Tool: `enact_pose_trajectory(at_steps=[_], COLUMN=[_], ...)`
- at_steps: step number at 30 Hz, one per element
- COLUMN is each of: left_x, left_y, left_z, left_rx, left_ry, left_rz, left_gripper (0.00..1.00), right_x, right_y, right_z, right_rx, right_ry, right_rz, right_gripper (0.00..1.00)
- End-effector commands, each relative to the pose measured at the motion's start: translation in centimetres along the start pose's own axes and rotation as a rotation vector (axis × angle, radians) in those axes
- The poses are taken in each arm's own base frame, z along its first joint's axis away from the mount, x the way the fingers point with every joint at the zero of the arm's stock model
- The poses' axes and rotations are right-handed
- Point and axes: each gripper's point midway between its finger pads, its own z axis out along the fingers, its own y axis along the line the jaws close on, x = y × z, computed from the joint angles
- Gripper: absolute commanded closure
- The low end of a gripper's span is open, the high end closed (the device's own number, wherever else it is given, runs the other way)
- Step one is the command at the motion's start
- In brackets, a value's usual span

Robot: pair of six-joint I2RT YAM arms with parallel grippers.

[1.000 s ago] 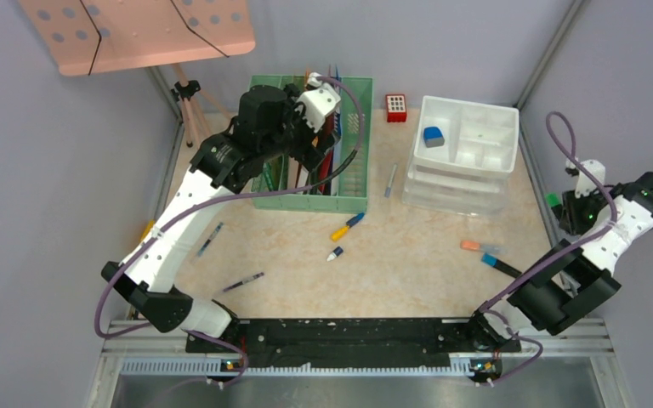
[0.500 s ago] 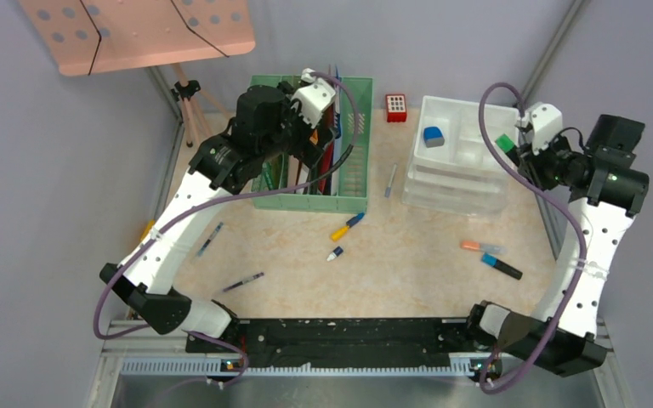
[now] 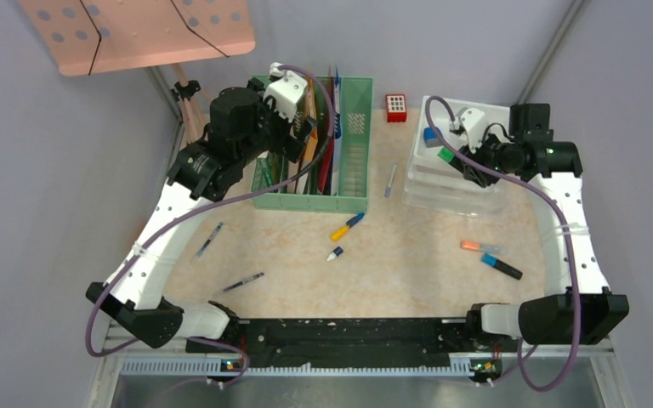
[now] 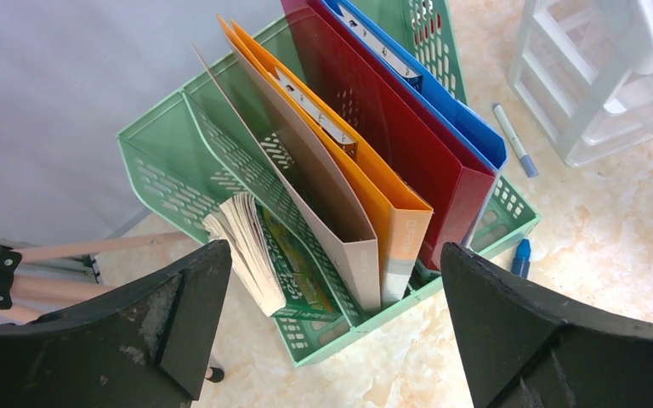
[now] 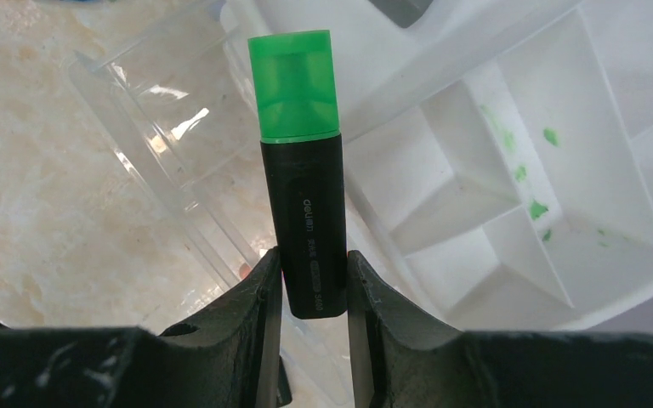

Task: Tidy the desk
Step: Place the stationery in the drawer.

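Observation:
The desk [image 3: 408, 255] is a beige marble-patterned tabletop with pens scattered on it. My left gripper [image 3: 300, 129] hovers open over the green file rack [image 3: 353, 119], nothing between its fingers. In the left wrist view the left gripper [image 4: 332, 251] frames the green file rack [image 4: 161, 144], which holds beige, orange, red and blue folders. My right gripper [image 5: 313, 257] is shut on a black highlighter with a green cap [image 5: 298, 127], cap pointing away. The highlighter [image 3: 446, 155] hangs over the left part of the white compartment tray [image 3: 486, 119] atop clear drawers.
Loose on the desk lie a yellow-blue marker [image 3: 347, 226], a small white pen [image 3: 334, 253], two dark pens [image 3: 209, 239] [image 3: 243, 282], a grey pen [image 3: 390, 180], an orange marker [image 3: 480, 247] and a blue-black marker [image 3: 502, 267]. A red block [image 3: 396, 107] and a pink music stand [image 3: 136, 34] stand at the back.
My right arm has swung from the right wall up and leftward, carrying the highlighter over the white tray. The left gripper has shifted back and left over the rack.

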Motion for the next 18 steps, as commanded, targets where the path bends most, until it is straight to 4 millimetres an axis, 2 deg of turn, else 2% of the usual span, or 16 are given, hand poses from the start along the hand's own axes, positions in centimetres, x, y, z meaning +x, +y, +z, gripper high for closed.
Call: enact_pose_trajectory(at_steps=[1, 10, 18], left_x=[-1.6, -1.3, -1.1], left_y=[0.8, 1.0, 1.1], left_z=[-1.1, -0.9, -0.8], left_rx=[-0.025, -0.027, -0.026], left_ry=[-0.075, -0.071, -0.068], left_rz=[-0.031, -0.038, -0.040], left_gripper=[0.02, 0.01, 0.01], right_x=[0.2, 3.1, 3.8], right_y=[0.1, 0.1, -0.3], right_z=[0.9, 2.2, 2.4], right_rx=[0.013, 0.000, 0.025], right_ry=[0.022, 0.120, 0.149], right_rz=[-0.080, -0.175, -0.176], right_gripper=[1.00, 1.00, 0.76])
